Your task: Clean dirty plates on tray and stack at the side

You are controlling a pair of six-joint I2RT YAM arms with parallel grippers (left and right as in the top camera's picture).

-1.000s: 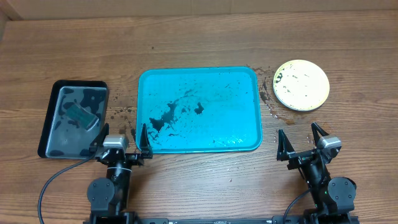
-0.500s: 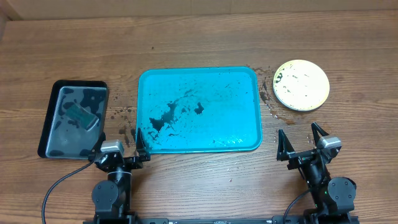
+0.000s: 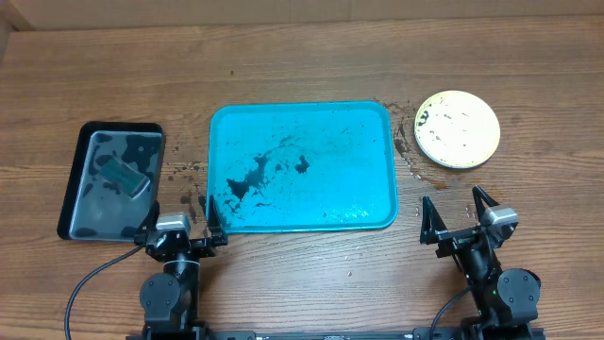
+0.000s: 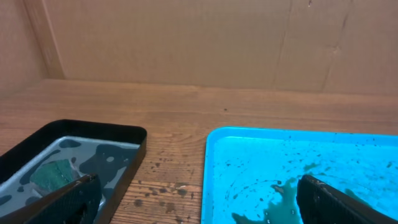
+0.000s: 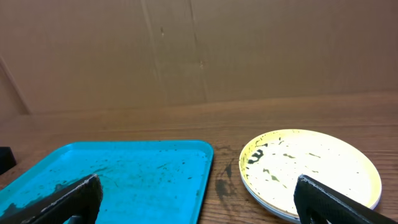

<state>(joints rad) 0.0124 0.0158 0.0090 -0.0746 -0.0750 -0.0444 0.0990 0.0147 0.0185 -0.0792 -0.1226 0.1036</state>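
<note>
**Plates (image 3: 458, 129) stacked at the right of the tray (image 3: 349, 179), both grippers empty**

The plates sit on the table (image 3: 302, 57) just beside the turquoise tray, apparently in a pile. The yellow-green rim is on top, and its white centre shows black specks. They look stiff, light and probably wet, so slippery; I judge the raised rim is the best place to hold. The left gripper (image 3: 179, 215) and right gripper (image 3: 454, 206) hang near the front edge, jaws spread wide, holding nothing. A black tray (image 3: 68, 189) with a green sponge (image 3: 121, 173) lies at the left. No brand or writing can be read.
</note>
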